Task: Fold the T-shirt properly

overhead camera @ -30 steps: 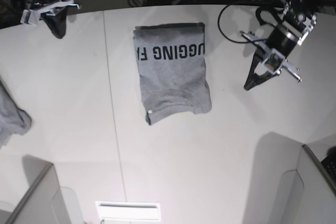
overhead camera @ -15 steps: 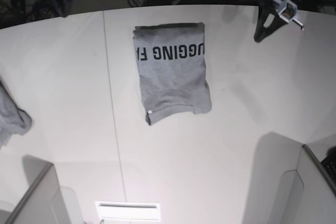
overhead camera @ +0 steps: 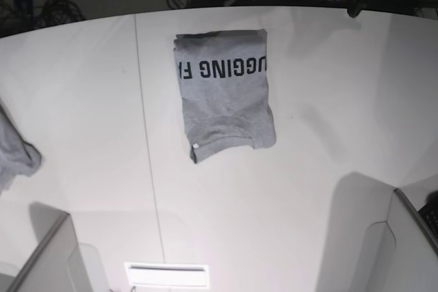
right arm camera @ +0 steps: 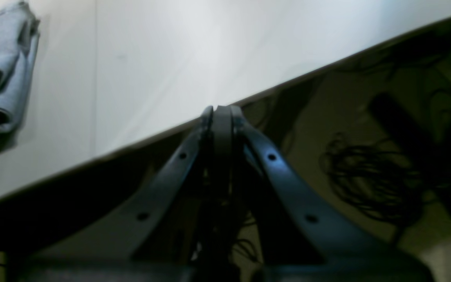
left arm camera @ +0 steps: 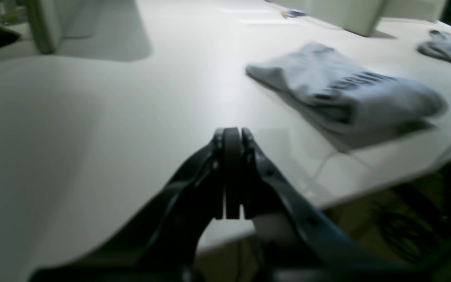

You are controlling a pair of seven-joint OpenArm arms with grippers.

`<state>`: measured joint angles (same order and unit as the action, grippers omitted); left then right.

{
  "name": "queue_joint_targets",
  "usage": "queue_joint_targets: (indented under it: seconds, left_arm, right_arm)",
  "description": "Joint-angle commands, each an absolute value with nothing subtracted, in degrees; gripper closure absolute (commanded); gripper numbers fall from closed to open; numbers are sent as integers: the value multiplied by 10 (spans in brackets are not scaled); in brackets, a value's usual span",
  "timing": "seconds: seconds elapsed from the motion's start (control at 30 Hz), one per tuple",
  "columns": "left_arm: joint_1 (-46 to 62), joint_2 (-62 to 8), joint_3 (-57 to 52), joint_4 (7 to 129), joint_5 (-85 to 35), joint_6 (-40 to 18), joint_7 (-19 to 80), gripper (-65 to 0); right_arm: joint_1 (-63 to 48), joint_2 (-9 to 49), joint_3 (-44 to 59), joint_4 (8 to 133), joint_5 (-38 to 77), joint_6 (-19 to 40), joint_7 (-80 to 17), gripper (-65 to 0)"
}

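Both arms' black fingers (left arm camera: 232, 135) pressed together, empty; soft heather-grey T-shirt (overhead camera: 225, 91) a folded rectangle

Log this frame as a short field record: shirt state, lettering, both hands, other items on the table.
shirt: T-shirt folded into a compact rectangle, lying flat on the white table
lettering: black block letters face up
left hand: left hand shut, empty, over the table edge, away from the shirt
right hand: right hand shut, empty, at the table edge
other items: second grey garment crumpled at the table edge
contact: neither hand touches the shirt
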<state>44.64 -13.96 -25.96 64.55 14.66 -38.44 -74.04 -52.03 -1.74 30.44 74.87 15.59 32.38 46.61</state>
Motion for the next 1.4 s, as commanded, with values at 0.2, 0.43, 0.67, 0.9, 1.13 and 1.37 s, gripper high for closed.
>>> queue_joint_targets:
  seconds: [0.2,0.43,0.67,0.9,1.13,1.37]
  left_arm:
    - [450,-122,-257,457,229,-385,-800,0]
    - [329,-123,-257,175,231,-387,-800,0]
    - [192,-123,-257,0,274,-385,-691,0]
    - [138,-81,-264,24,298,-333,-285,0]
    - [126,-63,-258,55,298,-222,-225,0]
    - [123,-63,-258,58,300,-222,-225,0]
  right_arm:
    - [-548,-18,285,640,124,326,481,0]
    - [-428,-18,266,373,-63,325,473,0]
    - [-269,33,259,109,-124,324,320,0]
    - [-148,62,181,55,-124,261,153,0]
    - [-125,55,81,58,-124,63,156,0]
    - [-116,55,80,64,-123,58,156,0]
